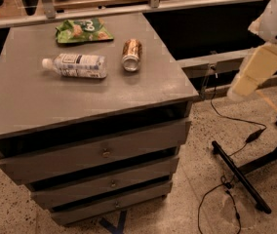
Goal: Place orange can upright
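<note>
The orange can lies on its side on the grey cabinet top, right of centre, with its silver top facing the front. My gripper is the cream-and-white arm end at the right edge of the view. It hangs off the cabinet's right side, well clear of the can, above the floor.
A clear plastic bottle with a white label lies on its side left of the can. A green snack bag lies behind them. The cabinet has three drawers. A black stand leg and cables lie on the floor at the right.
</note>
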Available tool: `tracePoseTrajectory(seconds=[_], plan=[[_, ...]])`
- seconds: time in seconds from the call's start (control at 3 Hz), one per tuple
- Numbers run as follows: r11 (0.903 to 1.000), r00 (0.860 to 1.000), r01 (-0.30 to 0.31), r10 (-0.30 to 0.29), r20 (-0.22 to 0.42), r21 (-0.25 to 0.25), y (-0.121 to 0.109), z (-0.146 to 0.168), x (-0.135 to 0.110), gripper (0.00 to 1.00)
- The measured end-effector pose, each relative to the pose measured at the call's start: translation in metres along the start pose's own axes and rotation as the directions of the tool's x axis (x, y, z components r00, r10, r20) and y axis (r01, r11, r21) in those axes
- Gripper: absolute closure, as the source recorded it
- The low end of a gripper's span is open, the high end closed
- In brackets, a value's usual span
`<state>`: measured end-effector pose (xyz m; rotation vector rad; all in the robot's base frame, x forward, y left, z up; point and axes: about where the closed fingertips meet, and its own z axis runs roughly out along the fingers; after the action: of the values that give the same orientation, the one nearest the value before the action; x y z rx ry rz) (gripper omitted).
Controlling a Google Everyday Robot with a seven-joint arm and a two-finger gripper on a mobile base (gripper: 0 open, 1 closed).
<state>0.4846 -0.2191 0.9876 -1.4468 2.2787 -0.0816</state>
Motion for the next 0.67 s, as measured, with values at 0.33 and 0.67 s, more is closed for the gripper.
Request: tracePoseTrajectory(seconds=[0.33, 0.67], plan=[[0.9802, 0.976, -0.197, 0.198, 0.085, -0.019, -0.033, 0.007, -0.010, 0.00], [0.9188, 0.907, -0.380, 0.393, 0.150, -0.108, -0.054, 0.017, -0.015, 0.00]])
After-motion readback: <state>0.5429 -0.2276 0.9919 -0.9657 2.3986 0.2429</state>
